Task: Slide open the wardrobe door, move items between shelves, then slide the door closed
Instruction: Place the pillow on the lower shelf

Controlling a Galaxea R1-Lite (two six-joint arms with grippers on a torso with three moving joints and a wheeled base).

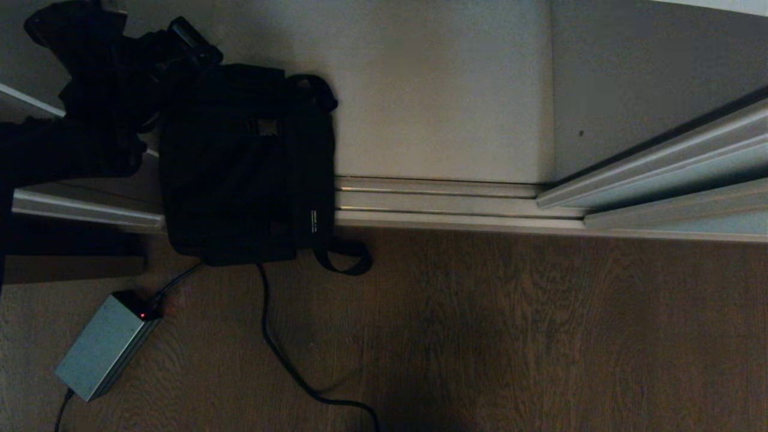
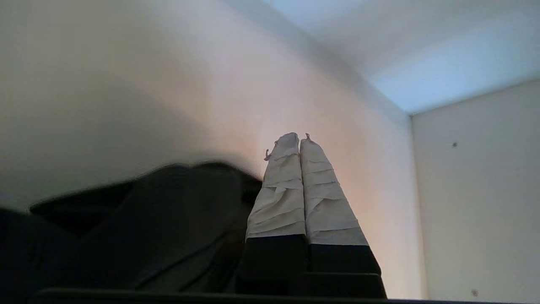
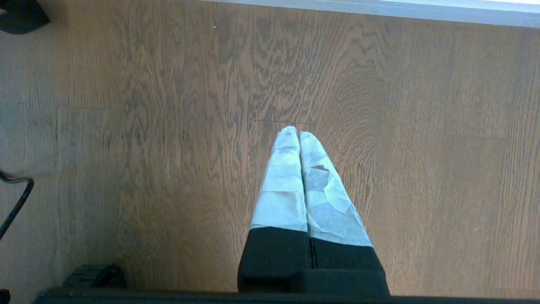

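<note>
A black fabric bag [image 1: 246, 168] with a small white label and a loose strap loop lies at the open wardrobe, overlapping the floor track. Its top meets my dark left arm [image 1: 102, 90] at the upper left. In the left wrist view my left gripper [image 2: 298, 137] is shut, its taped fingers [image 2: 282, 198] pressed together with no fabric between them. The bag [image 2: 147, 228] bulges right beside them. A white shelf [image 1: 444, 90] lies behind the bag. The sliding wardrobe door [image 1: 690, 186] stands pushed to the right. My right gripper [image 3: 294, 131] hangs shut over bare floor.
The grooved metal floor track [image 1: 444, 204] runs across in front of the shelf. On the wooden floor at lower left lies a grey power box [image 1: 105, 345] with a red light, and a black cable [image 1: 288, 360] trails from it. White wardrobe walls [image 2: 476, 190] surround the left gripper.
</note>
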